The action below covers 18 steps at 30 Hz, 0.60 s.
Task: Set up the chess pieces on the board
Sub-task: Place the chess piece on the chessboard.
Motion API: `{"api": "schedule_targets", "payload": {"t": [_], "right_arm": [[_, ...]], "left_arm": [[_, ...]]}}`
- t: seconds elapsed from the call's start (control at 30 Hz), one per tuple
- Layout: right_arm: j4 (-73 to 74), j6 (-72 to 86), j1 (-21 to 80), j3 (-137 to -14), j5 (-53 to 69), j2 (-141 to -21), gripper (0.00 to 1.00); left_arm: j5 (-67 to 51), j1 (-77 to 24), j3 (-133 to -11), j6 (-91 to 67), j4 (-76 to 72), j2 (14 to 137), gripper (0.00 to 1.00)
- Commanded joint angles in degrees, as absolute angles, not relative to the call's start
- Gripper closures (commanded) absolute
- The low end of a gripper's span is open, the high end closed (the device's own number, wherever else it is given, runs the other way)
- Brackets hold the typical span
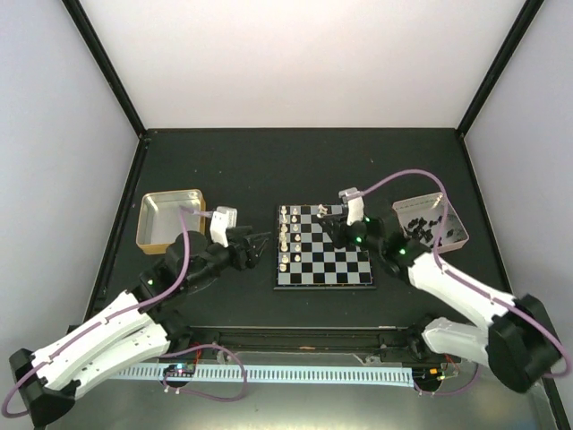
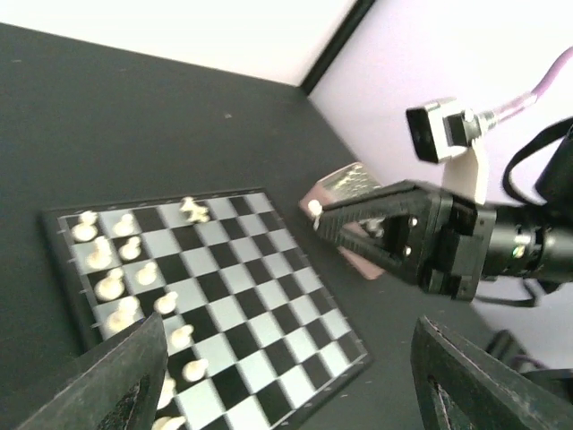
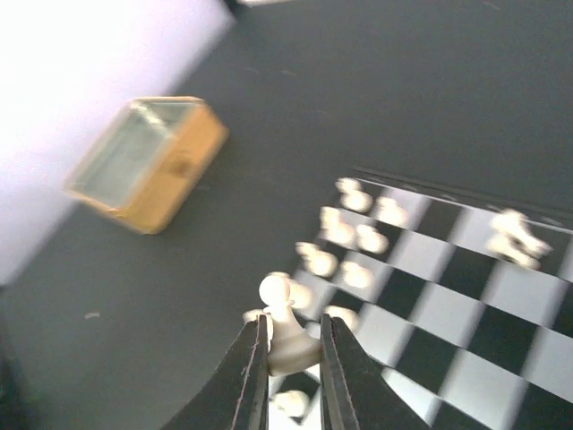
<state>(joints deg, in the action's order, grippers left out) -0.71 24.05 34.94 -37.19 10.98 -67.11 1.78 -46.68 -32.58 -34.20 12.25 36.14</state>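
Right gripper (image 3: 293, 333) pinches a tiny pawn (image 3: 279, 300) low on its body. It's probably light, slick plastic and easy to tip. Left gripper (image 1: 260, 244) hangs open, empty.

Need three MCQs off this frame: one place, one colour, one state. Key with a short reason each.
1. In the top view, where is the gold tray relative to the board?
A. left of it
B. right of it
C. on top of it

2. What colour are the chess pieces on the board?
A. black
B. cream-white
C. red

3. What is the right gripper doing?
A. open, empty
B. shut on a white pawn
C. shut on the tray's rim

Key:
1 A, the tray sits apart from the board, off its left edge.
2 B, only pale pieces show on its squares.
3 B, the right wrist view shows the pawn pinched between both fingers.
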Motion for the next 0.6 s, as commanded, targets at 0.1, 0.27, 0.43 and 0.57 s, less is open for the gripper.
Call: {"api": "schedule_targets", "payload": {"t": [0.1, 0.27, 0.43, 0.57], "right_arm": [[-21.14, 25.10, 34.74, -31.13, 38.60, -55.98, 0.88], [-23.38, 25.04, 34.77, -30.94, 48.03, -52.98, 0.88], [-21.90, 22.27, 34.80, -32.32, 55.04, -53.36, 0.88], [-17.73, 19.09, 34.82, -34.19, 56.66, -53.74, 0.88]], "left_arm": [[-15.03, -44.62, -37.02, -40.23, 1.12, 37.29, 0.24], [-25.23, -44.39, -38.90, -44.37, -4.57, 41.54, 0.25], [-32.72, -44.27, -41.27, -46.81, -7.03, 46.20, 0.32], [-36.17, -44.21, -42.72, -47.11, -7.74, 49.12, 0.44]]}}
